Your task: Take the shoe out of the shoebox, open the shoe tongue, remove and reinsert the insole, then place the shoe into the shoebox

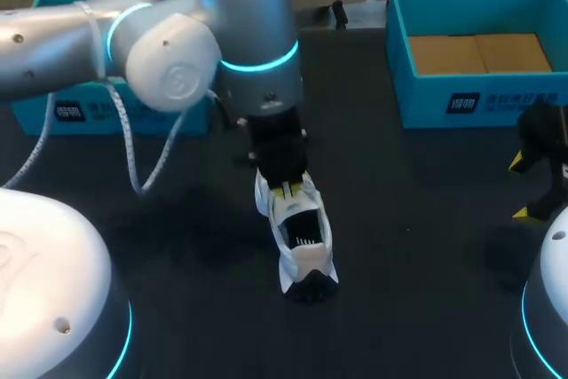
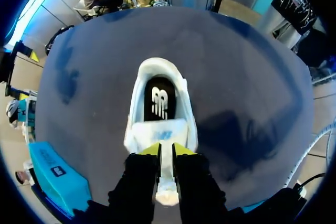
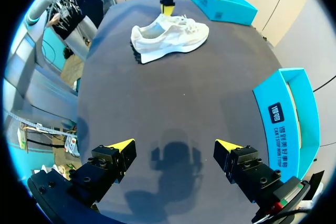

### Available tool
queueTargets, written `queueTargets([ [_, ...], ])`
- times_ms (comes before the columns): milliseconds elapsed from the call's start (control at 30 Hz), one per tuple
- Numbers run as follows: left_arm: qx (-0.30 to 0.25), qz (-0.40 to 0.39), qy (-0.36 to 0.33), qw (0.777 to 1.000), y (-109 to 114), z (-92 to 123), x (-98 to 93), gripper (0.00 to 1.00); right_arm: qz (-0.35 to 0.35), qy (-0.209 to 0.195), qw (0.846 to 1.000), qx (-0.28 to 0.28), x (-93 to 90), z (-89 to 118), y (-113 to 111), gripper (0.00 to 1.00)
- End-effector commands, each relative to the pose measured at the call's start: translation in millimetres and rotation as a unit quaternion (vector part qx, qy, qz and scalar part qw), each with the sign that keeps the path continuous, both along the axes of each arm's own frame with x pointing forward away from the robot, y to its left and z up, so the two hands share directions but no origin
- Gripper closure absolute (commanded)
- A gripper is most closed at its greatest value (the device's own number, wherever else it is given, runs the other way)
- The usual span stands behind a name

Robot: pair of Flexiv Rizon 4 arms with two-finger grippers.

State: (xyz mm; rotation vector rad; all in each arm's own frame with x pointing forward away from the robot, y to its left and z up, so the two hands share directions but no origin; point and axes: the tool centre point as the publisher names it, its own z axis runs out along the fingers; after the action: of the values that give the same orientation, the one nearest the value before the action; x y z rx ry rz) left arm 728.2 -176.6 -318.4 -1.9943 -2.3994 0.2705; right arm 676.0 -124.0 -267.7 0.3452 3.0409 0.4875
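- The shoe [image 1: 300,241] is out of the boxes. It stands on its sole mid-table, heel toward the near edge and toe far, under my left wrist.
- My left gripper [image 2: 166,149] comes straight down over the laces. Its yellow tips are almost together, with the white tongue [image 2: 161,132] pinched between them, so I count it as closed on the tongue.
- I hold the tongue at the laces, below its loose top edge. As I judge it, pulling there opens the mouth of the shoe without moving the whole shoe.
- Past my tips the mouth is open, and the black insole [image 2: 159,98] lies flat inside, toward the heel. I judge the tongue step to be the one in hand, with the insole work to follow.
- My right gripper [image 3: 176,148] hangs over bare table [image 1: 417,264] at the near right, well apart from the shoe. Its fingers are spread wide and hold nothing. Kept there, it stays out of the left arm's way and can come in for the insole while the left keeps the tongue back.
- The right box [image 1: 417,95] sits at the far right, open and showing brown card on its floor. I think it is left clear so the shoe can go back in.
- The left box [image 1: 80,113] sits far left, mostly behind my left arm. From the right wrist something white shows inside it, but I cannot tell what it is.
- One risk is that the tongue is thin and may slip from my tips if I pull too hard.
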Motion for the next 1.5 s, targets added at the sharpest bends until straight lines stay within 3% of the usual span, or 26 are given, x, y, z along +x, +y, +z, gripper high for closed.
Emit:
queueTargets([
  [33,0.005,-0.003,0.011,1.0,-12.4,-24.2,-4.3,0.85,-0.001,0.0,1.0,-0.002,-0.7,-0.4,0.7,0.0],
  [200,0.007,-0.005,0.024,1.0,-13.1,-32.6,-11.9,0.81,-0.001,0.0,1.0,-0.002,-0.7,-0.4,0.7,0.0],
  [367,-0.003,0.003,0.002,1.0,-7.0,-9.4,-7.4,0.73,-0.001,0.0,1.0,-0.002,-0.7,-0.4,0.7,0.0],
  [467,-0.003,0.006,-0.001,1.0,-6.0,-5.9,-6.3,0.72,-0.001,0.0,1.0,-0.002,-0.7,-0.4,0.7,0.0],
  [800,0.009,0.015,0.034,0.999,-13.0,-44.5,-13.2,0.67,-0.001,0.0,1.0,-0.002,-0.7,-0.4,0.7,0.0],
  [1100,-0.014,0.028,0.01,0.999,5.6,13.1,-23.4,0.59,-0.001,0.0,1.0,-0.002,-0.7,-0.4,0.7,0.0],
  [1233,-0.007,0.071,0.015,0.997,11.9,32.8,-30.8,0.45,-0.001,0.0,1.0,-0.002,-0.7,-0.4,0.7,0.0],
  [1300,-0.002,0.119,-0.016,0.993,16.1,40.1,-33.0,0.0,-0.001,0.0,1.0,-0.002,-0.7,-0.4,0.7,0.0],
  [1500,0.02,0.153,-0.032,0.988,19.9,45.4,-35.2,0.0,-0.001,0.0,1.0,-0.002,-0.7,-0.4,0.7,0.0],
])
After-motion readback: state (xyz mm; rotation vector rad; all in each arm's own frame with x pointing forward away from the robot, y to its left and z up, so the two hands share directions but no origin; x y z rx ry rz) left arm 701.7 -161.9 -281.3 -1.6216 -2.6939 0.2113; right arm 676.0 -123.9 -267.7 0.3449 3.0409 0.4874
